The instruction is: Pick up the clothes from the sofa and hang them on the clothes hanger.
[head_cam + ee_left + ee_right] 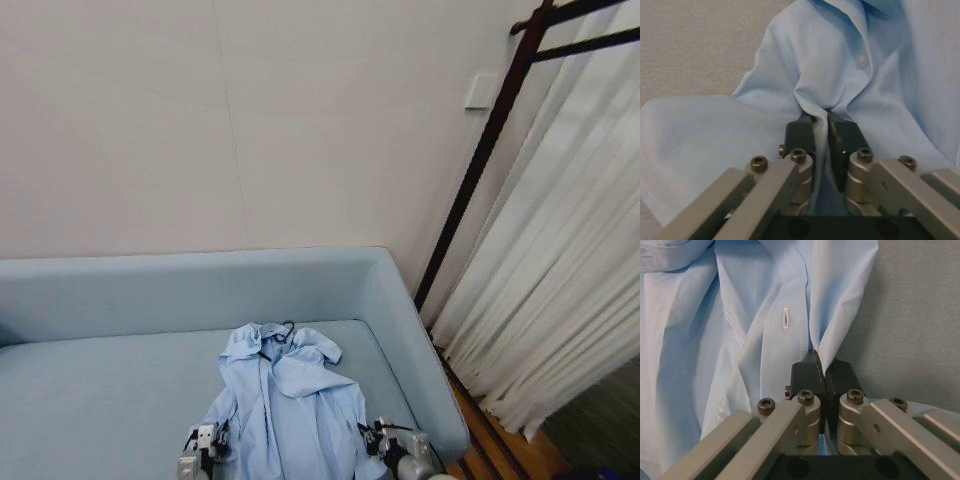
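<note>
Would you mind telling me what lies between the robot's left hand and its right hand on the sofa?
The light blue shirt spans that stretch in the head view; the left hand is closing on its fabric and the right hand pinches it.

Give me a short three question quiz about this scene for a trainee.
1. True or false: the left gripper and the right gripper are each shut on the blue shirt.
2. Fill in: the dark rack stands past the end of the sofa on the robot's ____ side.
3. Where does most of the shirt lie? A) on the sofa seat B) on the floor C) on the dark rack
Key: 1 false; 2 right; 3 A.
</note>
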